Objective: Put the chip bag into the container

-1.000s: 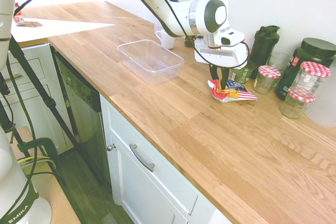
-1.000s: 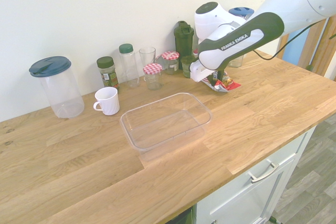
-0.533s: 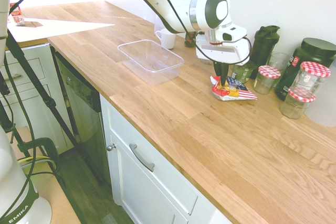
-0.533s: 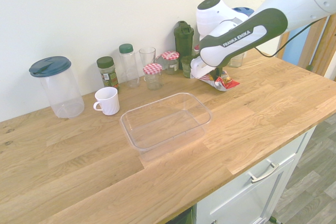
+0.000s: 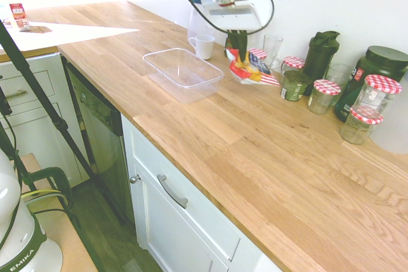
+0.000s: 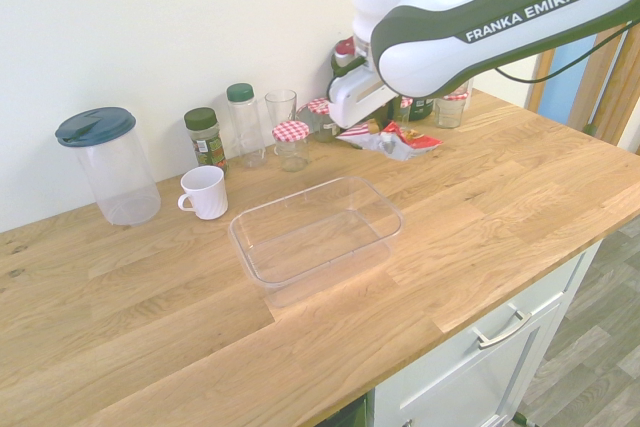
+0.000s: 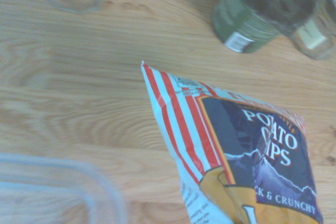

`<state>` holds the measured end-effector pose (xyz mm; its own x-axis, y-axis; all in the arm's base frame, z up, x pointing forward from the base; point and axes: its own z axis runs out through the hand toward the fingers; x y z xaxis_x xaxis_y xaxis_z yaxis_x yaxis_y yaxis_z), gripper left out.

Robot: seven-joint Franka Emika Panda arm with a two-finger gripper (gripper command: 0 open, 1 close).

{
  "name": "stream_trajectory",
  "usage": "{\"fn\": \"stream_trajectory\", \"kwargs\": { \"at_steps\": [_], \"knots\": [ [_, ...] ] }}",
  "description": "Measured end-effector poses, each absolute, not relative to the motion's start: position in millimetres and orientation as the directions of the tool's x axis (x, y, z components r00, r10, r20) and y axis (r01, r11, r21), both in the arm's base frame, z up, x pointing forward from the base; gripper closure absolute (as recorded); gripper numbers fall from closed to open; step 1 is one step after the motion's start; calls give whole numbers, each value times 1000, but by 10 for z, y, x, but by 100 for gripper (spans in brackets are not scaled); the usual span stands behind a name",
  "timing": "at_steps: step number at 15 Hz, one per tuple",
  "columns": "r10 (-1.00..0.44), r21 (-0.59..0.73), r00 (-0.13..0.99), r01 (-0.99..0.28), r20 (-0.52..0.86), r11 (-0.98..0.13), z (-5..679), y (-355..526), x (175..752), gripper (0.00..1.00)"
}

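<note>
Item one, your gripper: raised above the worktop, fingers pinching the upper part of the chip bag.

Item two, chip bag: hanging clear of the wood, well short of the container and beside its far end. In the second exterior view the bag sits in the air between the jars and the tub. Your wrist camera reads "POTATO CHIPS" on a dark panel with red and white stripes.

Item three, container: clear, shallow, with nothing visible inside, resting on the worktop about midway between front and back.

Item four, background stock along the wall: white mug, lidded clear pitcher, spice jar, drinking glass, checked-lid jars, dark shaker bottle. A green tin shows blurred in the wrist view, probably the small jar next to the bag.
</note>
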<state>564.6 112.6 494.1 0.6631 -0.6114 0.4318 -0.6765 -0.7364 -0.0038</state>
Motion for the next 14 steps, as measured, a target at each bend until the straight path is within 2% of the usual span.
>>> {"fn": "stream_trajectory", "kwargs": {
  "at_steps": [5, 11, 12, 14],
  "knots": [
    [-530, 46, 709, -617, 465, -785, 4842, 2536, 5143, 100],
    [-511, 143, 737, -621, 443, -771, 4063, 3124, 5439, 100],
    [-514, 155, 739, -624, 435, -766, 3932, 3166, 5487, 0],
    [-516, 182, 744, -628, 425, -756, 3771, 3207, 5560, 0]
  ]
}}
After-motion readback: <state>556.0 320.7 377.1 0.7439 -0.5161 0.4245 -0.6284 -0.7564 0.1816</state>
